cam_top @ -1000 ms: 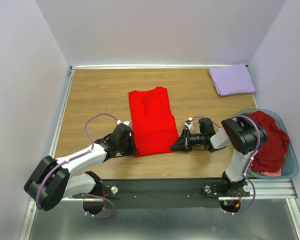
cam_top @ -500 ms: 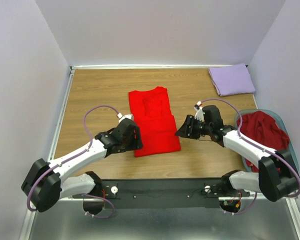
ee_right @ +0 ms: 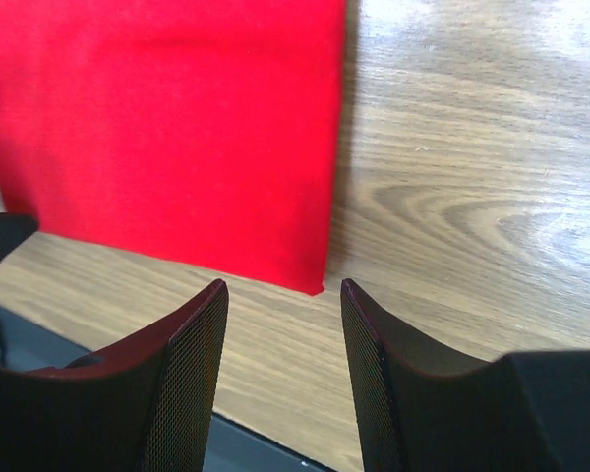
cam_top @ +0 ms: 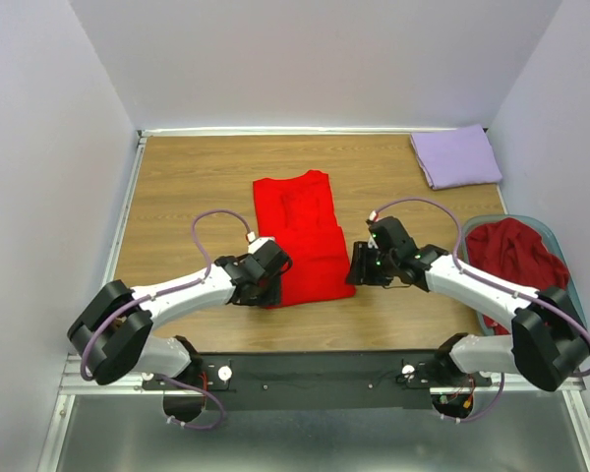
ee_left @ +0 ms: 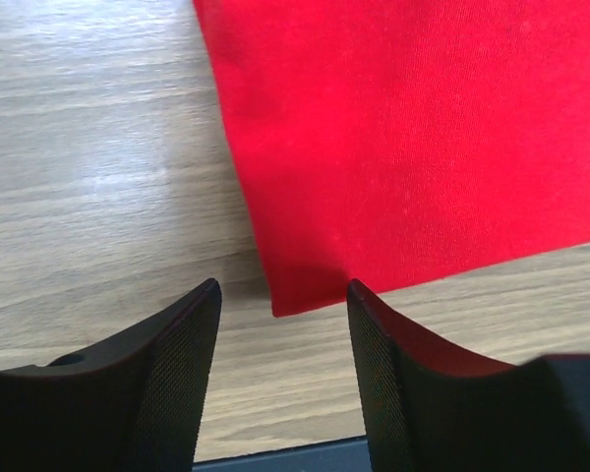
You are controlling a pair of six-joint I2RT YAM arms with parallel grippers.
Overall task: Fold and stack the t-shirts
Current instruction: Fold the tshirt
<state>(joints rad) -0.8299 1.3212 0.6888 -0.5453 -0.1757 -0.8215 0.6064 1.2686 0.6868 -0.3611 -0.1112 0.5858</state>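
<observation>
The left claw point(cam_top: 272, 283) stood partly open over the near left corner of the bright red t-shirt point(cam_top: 300, 236), which lay folded flat in the middle of the desk point(cam_top: 197, 187). In its wrist view the claw point(ee_left: 280, 295) gripped nothing. The corner of the red cloth point(ee_left: 423, 147) sat in the gap between the two fingertips, one finger point(ee_left: 177, 364) over bare wood and the other at the hem. Whether that one touched the cloth could not be told.

The right claw point(cam_top: 357, 270) was parted about as wide at the shirt's near right corner. From its wrist, the claw point(ee_right: 283, 290) was empty, with the red corner point(ee_right: 177, 118) just ahead of the gap.

The lavender t-shirt point(cam_top: 457, 155) lay folded at the far right corner. The maroon t-shirts point(cam_top: 516, 261) were heaped in the teal basket point(cam_top: 546, 224) at the right edge.
</observation>
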